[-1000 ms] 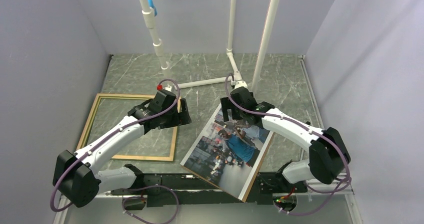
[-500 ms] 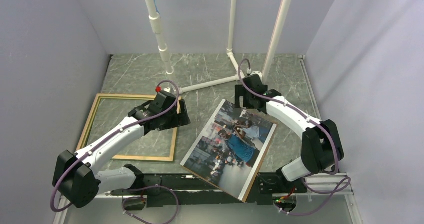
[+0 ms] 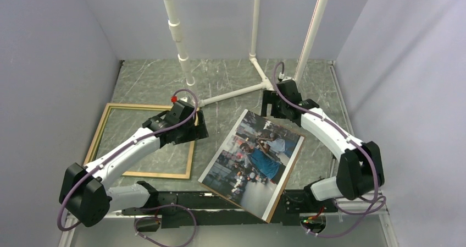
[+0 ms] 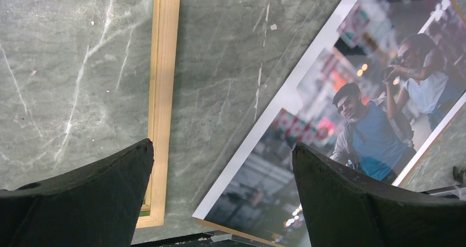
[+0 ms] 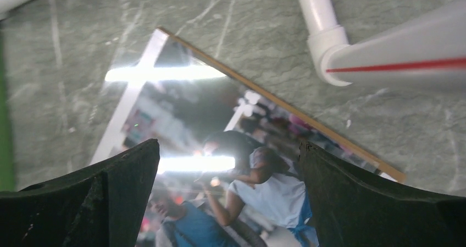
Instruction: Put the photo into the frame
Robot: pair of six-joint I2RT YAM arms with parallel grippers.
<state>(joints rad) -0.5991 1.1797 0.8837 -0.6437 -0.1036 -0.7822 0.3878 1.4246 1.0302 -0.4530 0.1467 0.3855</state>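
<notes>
Task's barely starting: nothing is sitting in the frame (image 3: 159, 174) yet. It's lying flat on the desk (image 3: 231, 76), wood face up, w/ bare desk showing thru its opening. The photo (image 3: 253, 159) is lying face up outside it, resting on a brown board (image 5: 329, 131) whose edge is peeking out along one side. Frame & photo aren't touching; a strip of desk is running btwn them. What's left, as I'm judging it: pick up the photo, carry it over, seat it inside the rails.

L fingers (image 4: 118, 173) are standing spread wide, holding nothing, hovering over that strip. The frame's rail nearest the photo is passing by one fingertip, and the photo's white border is passing under the other. R fingers (image 5: 132, 170) are likewise gaping wide & empty, hanging over the photo's far corner, w/ the print lying below & btwn both tips. A white pipe joint (image 5: 324, 43) is sitting just past them.
</notes>
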